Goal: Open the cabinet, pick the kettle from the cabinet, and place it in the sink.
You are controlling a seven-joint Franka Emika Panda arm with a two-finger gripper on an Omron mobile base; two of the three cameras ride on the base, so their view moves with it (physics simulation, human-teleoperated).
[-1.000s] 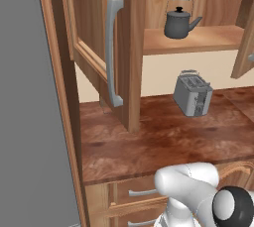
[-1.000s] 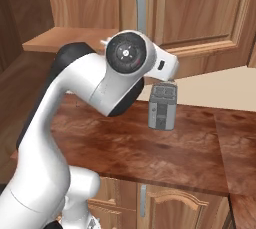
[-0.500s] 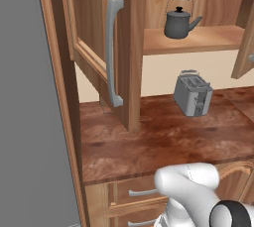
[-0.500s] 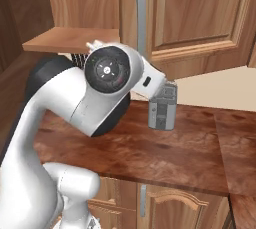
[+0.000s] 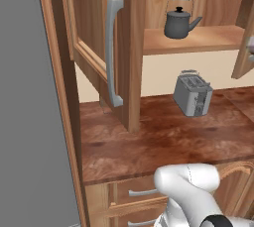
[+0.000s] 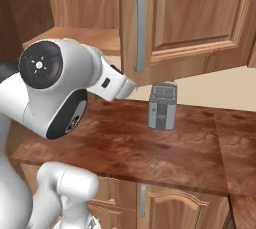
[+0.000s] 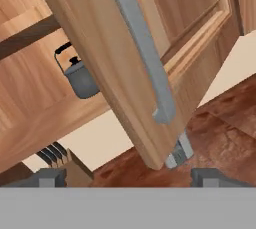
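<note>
Small dark grey metal kettle [image 7: 80,75] sits upright on the wooden shelf of the brown wood wall cabinet [image 5: 218,40], door swung open; two-finger gripper [image 7: 129,177] jaws wide, empty, facing the door's grey bar handle [image 7: 142,48], kettle lies beyond, up-left behind door edge

You will find no readable text, label, brand or number anywhere here; the toaster [image 5: 192,93] front may carry tiny markings, too blurred to tell.
</note>
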